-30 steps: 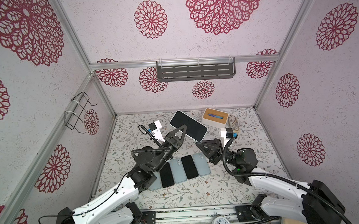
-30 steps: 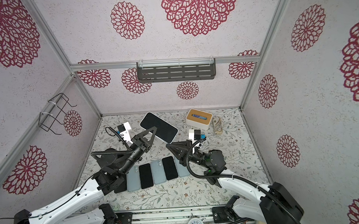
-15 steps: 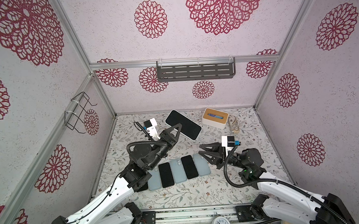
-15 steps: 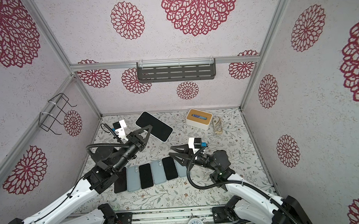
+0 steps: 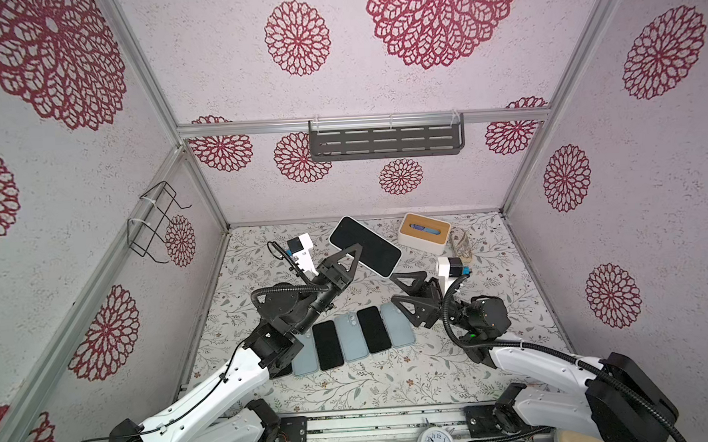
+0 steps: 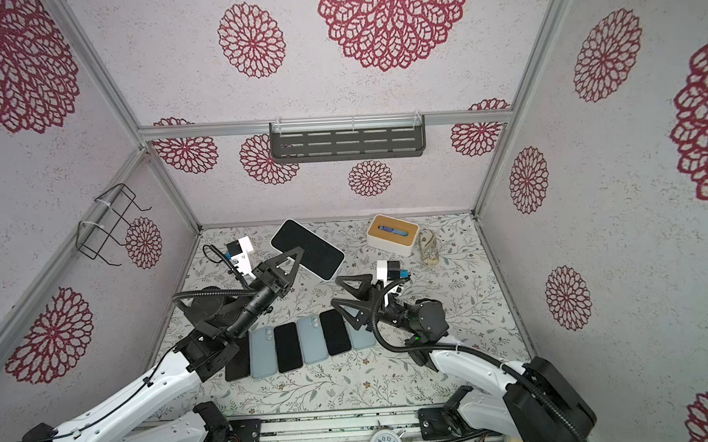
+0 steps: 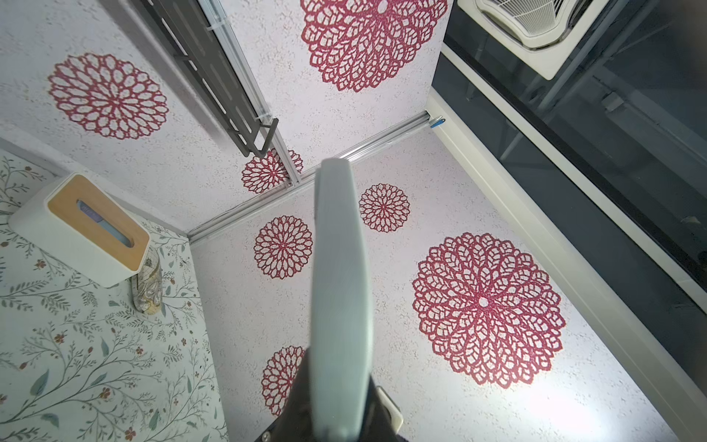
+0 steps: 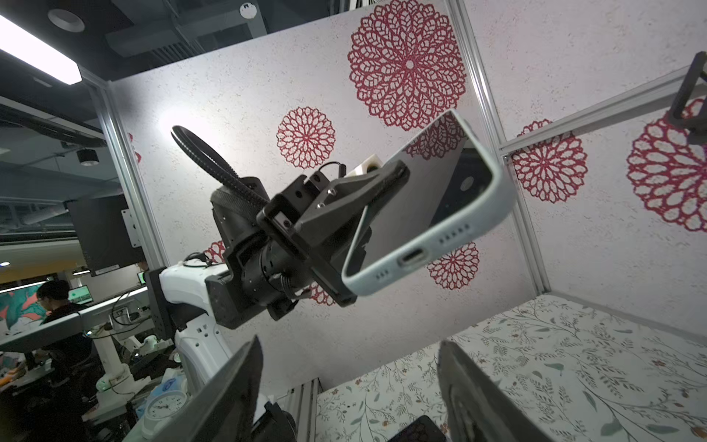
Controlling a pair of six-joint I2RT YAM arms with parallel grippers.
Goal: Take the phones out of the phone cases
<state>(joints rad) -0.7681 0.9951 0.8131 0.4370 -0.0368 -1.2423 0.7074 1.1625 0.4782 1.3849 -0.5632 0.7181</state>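
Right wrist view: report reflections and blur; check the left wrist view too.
Right wrist view: the phone screen mirrors the red wall flowers; the open right pincer is blurred up close. Left wrist view: the phone case edge looms soft.

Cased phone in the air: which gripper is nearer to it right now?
Left. The left gripper is shut on the cased phone, holding it up. The right gripper is open and apart from it, facing its charging-port end.
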